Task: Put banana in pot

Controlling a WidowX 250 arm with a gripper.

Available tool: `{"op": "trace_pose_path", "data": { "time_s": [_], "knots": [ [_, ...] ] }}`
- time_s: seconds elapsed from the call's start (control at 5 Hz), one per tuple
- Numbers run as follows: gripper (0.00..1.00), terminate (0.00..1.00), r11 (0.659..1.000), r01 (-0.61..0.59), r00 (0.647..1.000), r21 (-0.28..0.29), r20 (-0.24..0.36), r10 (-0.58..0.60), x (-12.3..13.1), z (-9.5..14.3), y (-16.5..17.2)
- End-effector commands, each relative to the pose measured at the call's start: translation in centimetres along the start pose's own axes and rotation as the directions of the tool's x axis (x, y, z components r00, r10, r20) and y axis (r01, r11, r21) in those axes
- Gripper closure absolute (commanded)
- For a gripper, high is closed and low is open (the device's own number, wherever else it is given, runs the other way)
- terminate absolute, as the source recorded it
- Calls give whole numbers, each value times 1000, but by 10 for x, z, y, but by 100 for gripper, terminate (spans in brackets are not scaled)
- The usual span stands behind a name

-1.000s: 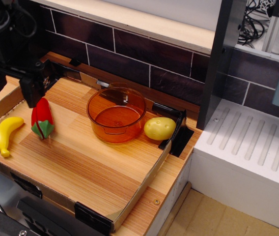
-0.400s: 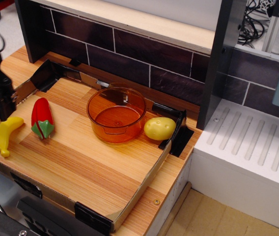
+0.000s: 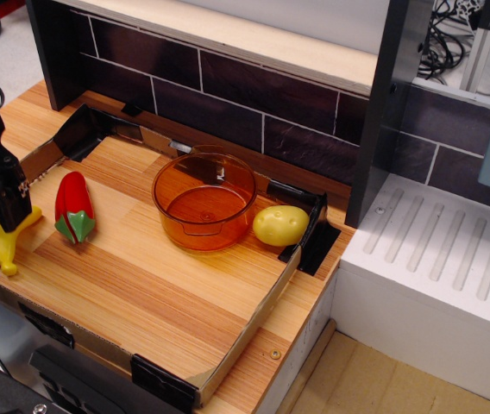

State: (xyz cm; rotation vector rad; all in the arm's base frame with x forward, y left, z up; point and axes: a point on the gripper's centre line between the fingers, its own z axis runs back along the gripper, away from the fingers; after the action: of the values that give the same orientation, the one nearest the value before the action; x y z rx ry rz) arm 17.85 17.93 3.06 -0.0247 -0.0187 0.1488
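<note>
a light wooden desk (image 3: 141, 285) edged with cardboard sits before dark tiled wall. the banana (image 3: 8, 246) lies at its left edge, the gripper (image 3: 12, 211) overlapping its upper end; the jaws are open, not gripping. the pot (image 3: 204, 201) stands mid-desk, between red pepper (image 3: 73, 207) and yellow potato (image 3: 280, 225).

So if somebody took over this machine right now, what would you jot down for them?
Gripper: down over the upper end of the banana at the tray's left edge; it is open.
Banana: lying on the wood, not lifted.
Pot: mid-tray, empty, to the right of the red pepper.
Done: the approach only.
Left: grip the banana, carry it past the pepper, drop it in the pot.
</note>
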Motion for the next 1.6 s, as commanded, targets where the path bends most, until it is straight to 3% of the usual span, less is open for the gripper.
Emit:
{"op": "trace_pose_path", "data": {
  "time_s": [0.0, 0.6, 1.2, 1.4],
  "knots": [
    [0, 0, 1000, 8, 999, 30, 45, -9, 9, 2, 3],
    [0, 0, 999, 6, 998, 36, 69, -8, 12, -2, 3],
    [0, 0, 996, -5, 998, 88, 69, -1, 14, -21, 6],
    [100, 0, 996, 0, 997, 91, 72, -7, 12, -20, 6]
  ]
}}
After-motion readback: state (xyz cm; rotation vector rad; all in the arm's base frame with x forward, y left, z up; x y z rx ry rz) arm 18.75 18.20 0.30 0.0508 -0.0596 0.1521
